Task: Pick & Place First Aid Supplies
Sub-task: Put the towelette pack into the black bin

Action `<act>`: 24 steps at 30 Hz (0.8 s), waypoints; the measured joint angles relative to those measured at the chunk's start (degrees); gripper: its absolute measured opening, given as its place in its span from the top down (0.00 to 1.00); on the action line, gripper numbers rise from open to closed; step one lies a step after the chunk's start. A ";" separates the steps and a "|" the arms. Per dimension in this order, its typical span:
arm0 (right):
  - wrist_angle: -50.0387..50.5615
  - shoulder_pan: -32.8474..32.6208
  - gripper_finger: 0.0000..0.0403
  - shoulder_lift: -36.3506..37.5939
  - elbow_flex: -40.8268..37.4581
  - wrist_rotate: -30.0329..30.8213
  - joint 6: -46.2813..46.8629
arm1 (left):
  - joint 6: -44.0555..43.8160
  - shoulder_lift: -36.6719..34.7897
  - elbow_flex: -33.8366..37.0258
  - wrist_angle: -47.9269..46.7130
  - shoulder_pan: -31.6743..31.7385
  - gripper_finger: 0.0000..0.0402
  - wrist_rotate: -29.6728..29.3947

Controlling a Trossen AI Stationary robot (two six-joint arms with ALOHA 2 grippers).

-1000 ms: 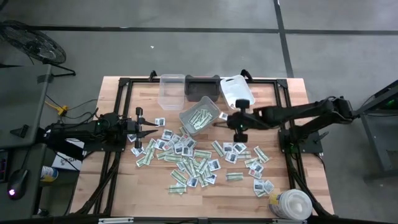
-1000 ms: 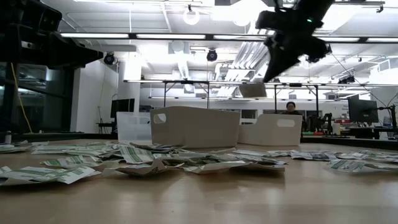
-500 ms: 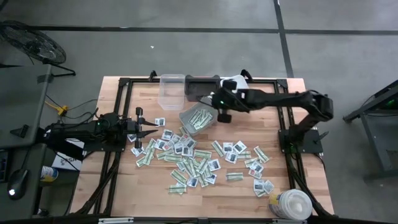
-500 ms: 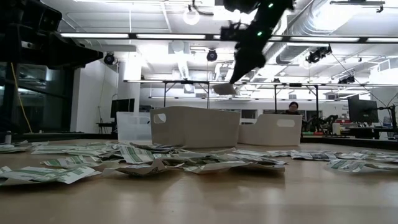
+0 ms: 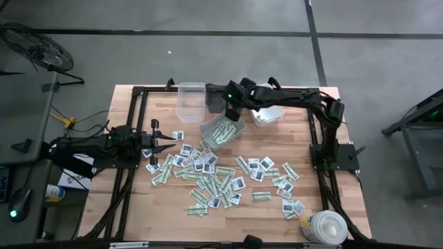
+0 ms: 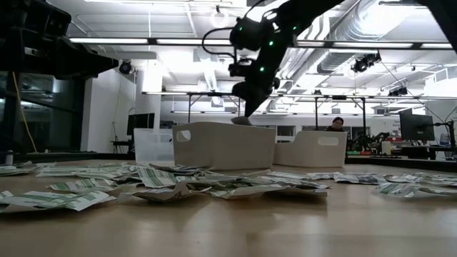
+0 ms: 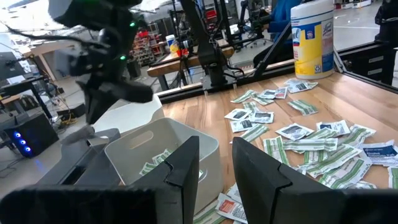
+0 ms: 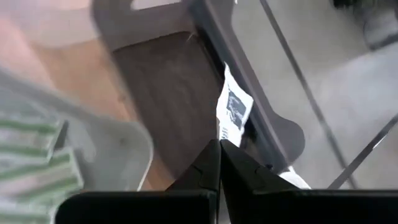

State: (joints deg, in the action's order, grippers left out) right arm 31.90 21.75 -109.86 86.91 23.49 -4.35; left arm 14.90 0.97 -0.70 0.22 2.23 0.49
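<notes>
Right gripper [image 5: 233,115], fingers pressed together on one small squarish white sealed packet with dark print [image 8: 234,107], pinched by one edge so the rest stands out past the fingertips. Gripper sits above the back of the table, over the dark rectangular plastic bin [image 8: 163,87], just beside the grey open-topped bin [image 5: 220,131] that holds narrow green-and-white strip packets [image 7: 157,163]. In the low view the gripper hangs just above the bin rim.

Left gripper [image 5: 168,146] waits well above the left edge of the scattered pile, fingers [image 7: 183,163] partly spread, nothing between them.

Remaining flat sealed first aid packets [image 5: 214,178] lie loose across the middle of the wooden tabletop [image 5: 138,214], many overlapping; a few sit well apart toward the large round white tub [image 5: 324,227].

Handling judgement: packets look very light, thin, flexible, with glossy faces, so likely slippery. The held one does not visibly droop, so some stiffness in the sealed border. Lying flat, they offer little to grip; best hold is probably a raised or overlapping edge or a corner, taken across the thin dimension. Overlapping neighbours could lift together. Crushing seems a low risk; slipping out or clinging to a finger on release is more likely
</notes>
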 joint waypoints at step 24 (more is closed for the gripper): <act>1.28 3.33 0.83 -4.68 3.02 -4.66 14.85 | 0.02 0.00 -0.01 -0.01 -0.01 0.76 0.02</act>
State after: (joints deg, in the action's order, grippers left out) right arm 33.18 25.08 -114.54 89.93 18.83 10.50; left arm 14.92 0.98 -0.71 0.21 2.22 0.51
